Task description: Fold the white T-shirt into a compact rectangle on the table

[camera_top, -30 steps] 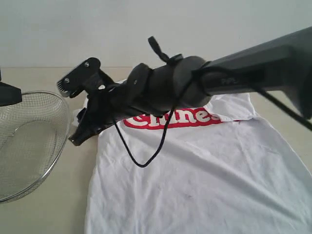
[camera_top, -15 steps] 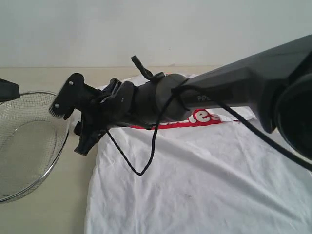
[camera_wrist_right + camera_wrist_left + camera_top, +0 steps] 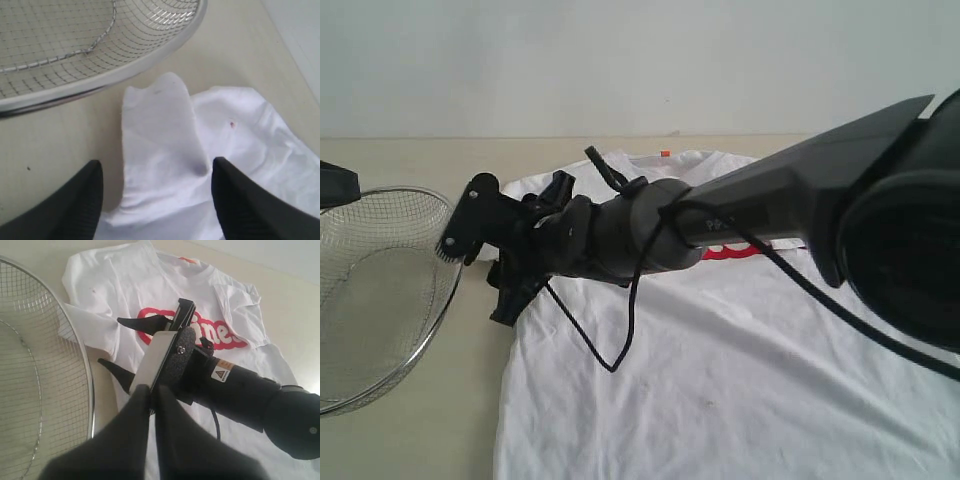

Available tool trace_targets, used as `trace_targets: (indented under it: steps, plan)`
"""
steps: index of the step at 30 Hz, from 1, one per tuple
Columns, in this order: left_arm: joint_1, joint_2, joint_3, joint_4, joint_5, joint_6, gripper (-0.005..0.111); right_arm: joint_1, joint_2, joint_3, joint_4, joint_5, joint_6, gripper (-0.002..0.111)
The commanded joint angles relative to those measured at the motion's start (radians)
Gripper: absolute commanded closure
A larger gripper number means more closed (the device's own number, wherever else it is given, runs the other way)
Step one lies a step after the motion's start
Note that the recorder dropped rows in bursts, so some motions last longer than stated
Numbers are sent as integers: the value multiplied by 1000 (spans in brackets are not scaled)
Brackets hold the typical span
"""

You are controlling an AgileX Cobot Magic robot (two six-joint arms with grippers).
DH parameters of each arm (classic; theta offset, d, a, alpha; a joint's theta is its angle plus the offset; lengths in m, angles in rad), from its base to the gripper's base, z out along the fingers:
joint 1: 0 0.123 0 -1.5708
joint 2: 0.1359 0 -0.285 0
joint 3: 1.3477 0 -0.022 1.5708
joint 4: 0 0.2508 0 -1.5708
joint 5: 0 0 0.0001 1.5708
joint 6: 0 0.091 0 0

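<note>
Setting: pale blank wall [image 3: 620,60]; matte beige counter [image 3: 470,440] in front of it.

Item 1 – white T-shirt [image 3: 720,380]. It lies spread face-up on the counter, collar toward the wall. There is a small orange tag [image 3: 665,153] at the collar. A red band [image 3: 225,337] with white lettering crosses the chest. The left wrist view shows only the tail end, roughly "ines", and the exterior view shows only a sliver of red under the arm.

Item 2 – right arm [image 3: 770,200]. Black, reaching across the shirt's chest, with a black cable [image 3: 610,340] looping down from it. Pale print on the housing is cut off and not legible. A white-and-orange sticker [image 3: 220,372] is too small to read.

Item 3 – right pincer [image 3: 156,162]. The jaws are spread wide and grip nothing. They straddle the shirt's sleeve [image 3: 160,130] on the basket side (contact with the cloth cannot be told).

Item 4 – left pincer [image 3: 151,392]. Blurred and close to its own lens, with the jaws drawn together and nothing between them. It hangs above the counter near the basket rim.

Item 5 – round wire-mesh basket [image 3: 380,300]. Steel, standing on the counter just beside the sleeve, apart from the cloth.
</note>
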Motion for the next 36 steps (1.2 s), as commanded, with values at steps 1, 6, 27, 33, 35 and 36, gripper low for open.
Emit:
trace_targets:
  steps: [1, 6, 27, 33, 35, 36]
  plan:
    - [4, -6, 4, -12, -7, 8, 102, 1, 19, -7, -6, -27, -11, 51]
    - [4, -6, 4, -12, -7, 8, 102, 13, 40, -20, -6, -64, -14, 51]
    - [4, -6, 4, -14, -5, 16, 102, 40, 98, -73, 36, -213, -64, 87]
    - [4, -6, 4, -14, -16, 16, 102, 40, 76, -73, 129, -270, -60, 109]
    - [4, -6, 4, -14, -18, 16, 102, 40, 62, -73, 136, -270, -60, 108]
    - [4, -6, 4, -14, -18, 16, 102, 40, 55, -73, 144, -270, -60, 108]
